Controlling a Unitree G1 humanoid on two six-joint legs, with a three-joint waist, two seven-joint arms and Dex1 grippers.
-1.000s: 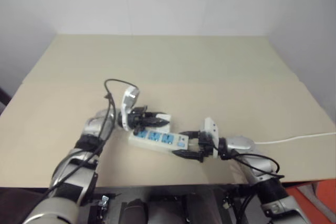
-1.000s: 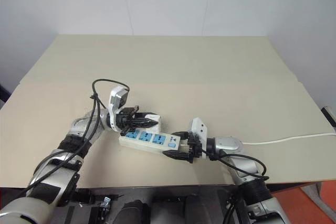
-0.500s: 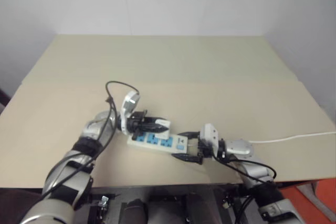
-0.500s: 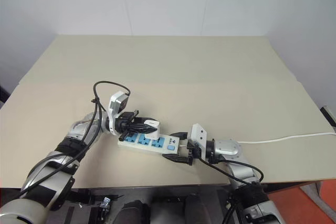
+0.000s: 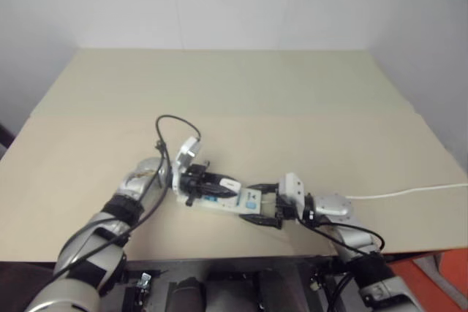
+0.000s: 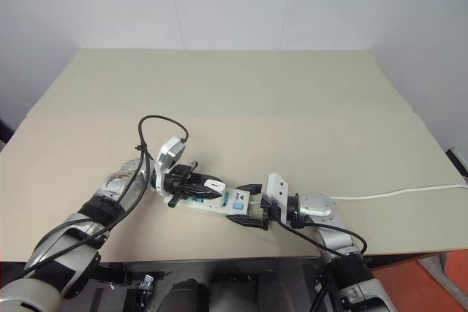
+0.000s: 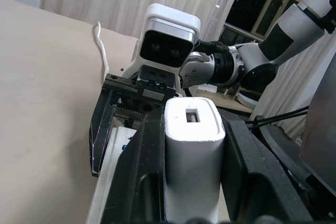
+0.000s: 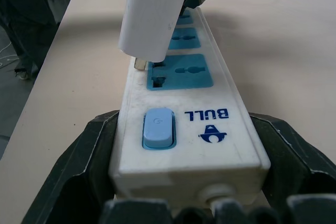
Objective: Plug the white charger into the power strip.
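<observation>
Left gripper (image 7: 191, 182) clamps the charger (image 7: 193, 156) by its two long sides, prongs just over the strip's (image 8: 184, 124) socket nearest the switch. Right gripper (image 8: 186, 166), fingers wide, brackets the strip's switch end on the table (image 6: 292, 107). Charger looks light, rigid, smooth plastic (likely slippery, may tilt under push). Side grip suits it; the strip probably slides unless braced.

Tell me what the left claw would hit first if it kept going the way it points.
Most likely the right claw, which grips the switch end of the strip. The left claw, shut on the charger, points along the strip straight at it. Whether their heights line up exactly is hard to judge.
</observation>
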